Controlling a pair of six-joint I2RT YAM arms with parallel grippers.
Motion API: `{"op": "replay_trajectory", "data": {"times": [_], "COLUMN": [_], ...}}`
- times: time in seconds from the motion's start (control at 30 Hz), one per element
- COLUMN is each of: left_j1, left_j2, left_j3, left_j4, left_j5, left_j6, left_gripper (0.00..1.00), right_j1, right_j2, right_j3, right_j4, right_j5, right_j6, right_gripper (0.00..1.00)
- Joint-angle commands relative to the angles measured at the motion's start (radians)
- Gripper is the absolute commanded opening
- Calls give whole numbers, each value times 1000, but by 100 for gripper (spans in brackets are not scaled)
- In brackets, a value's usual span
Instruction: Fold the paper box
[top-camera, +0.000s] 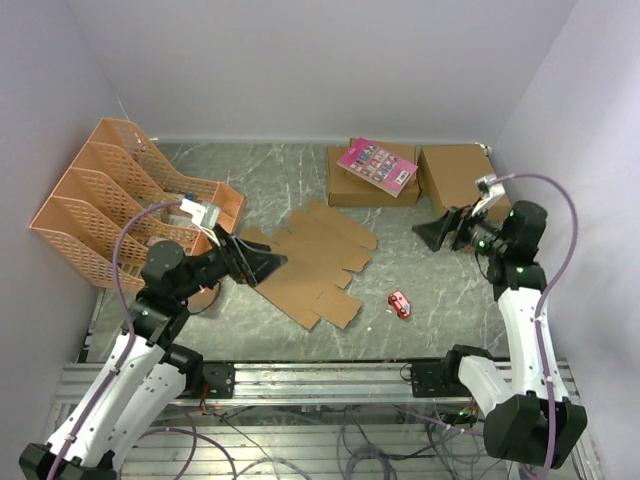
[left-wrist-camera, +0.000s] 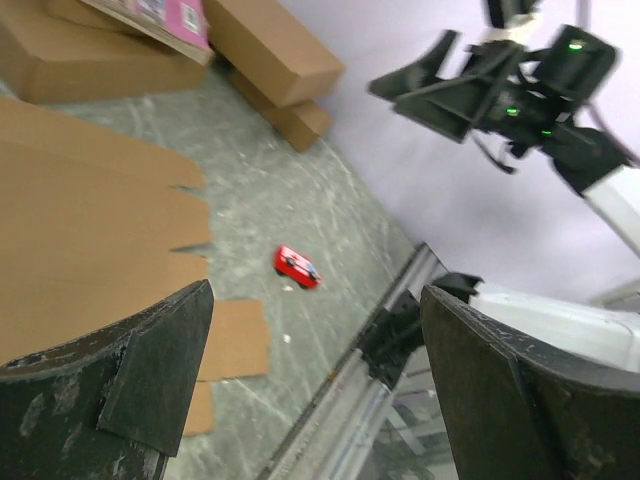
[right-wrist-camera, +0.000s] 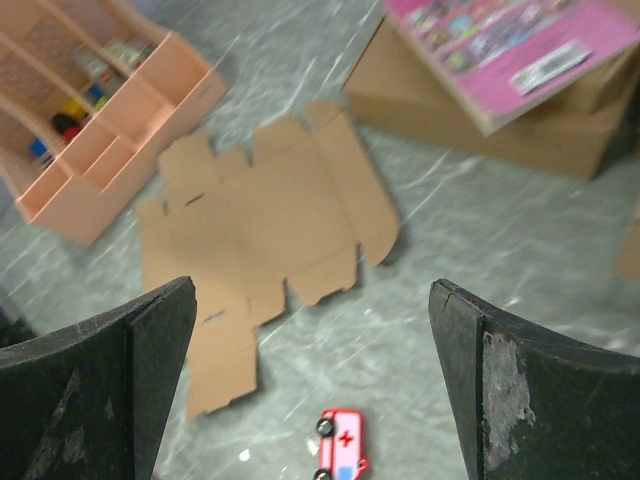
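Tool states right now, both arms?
Left tool: open, holding nothing, by the paper box edge.
Right tool: open, holding nothing.

1. Left arm (top-camera: 130, 368) and right arm (top-camera: 522, 312) are showing white links with black joints.
2. Purple cables (top-camera: 117, 262) are looping along both.
3. Green lights (top-camera: 480, 242) are glowing on the right wrist.
4. Black fingers (right-wrist-camera: 540, 390) are showing grey scuffs.
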Motion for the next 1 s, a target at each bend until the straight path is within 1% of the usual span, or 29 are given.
{"op": "replay_trajectory", "data": {"times": [0.0, 0.07, 0.2, 0.3, 0.4, 0.57, 0.67, 0.83, 0.97], "left_j1": [-125, -185, -310, -368, -386, -389, -390, -390, -389], "left_j2": [-24, 0, 82, 141, 173, 192, 194, 216, 248], "left_j3": [-110, -158, -228, -272, -307, -307, -320, -335, -323], "left_j4": [218, 293, 436, 528, 583, 559, 559, 552, 548], "left_j5": [-90, -125, -201, -246, -278, -311, -334, -386, -410], "left_j6": [-141, -171, -196, -216, -237, -223, -218, -179, -156], "left_gripper": [94, 94, 94, 94, 94, 94, 94, 94, 94], "right_j1": [4, 4, 4, 4, 5, 7, 8, 26, 73], "right_j2": [-34, -28, 29, 77, 122, 180, 237, 377, 431], "right_j3": [-178, -223, -248, -268, -291, -332, -338, -286, -280], "right_j4": [267, 301, 304, 329, 359, 413, 424, 342, 327], "right_j5": [-197, -217, -233, -253, -259, -242, -226, -211, -202], "right_j6": [170, 193, 182, 182, 196, 252, 272, 216, 172], "right_gripper": [100, 100, 99, 99, 99, 97, 94, 88, 85]}}
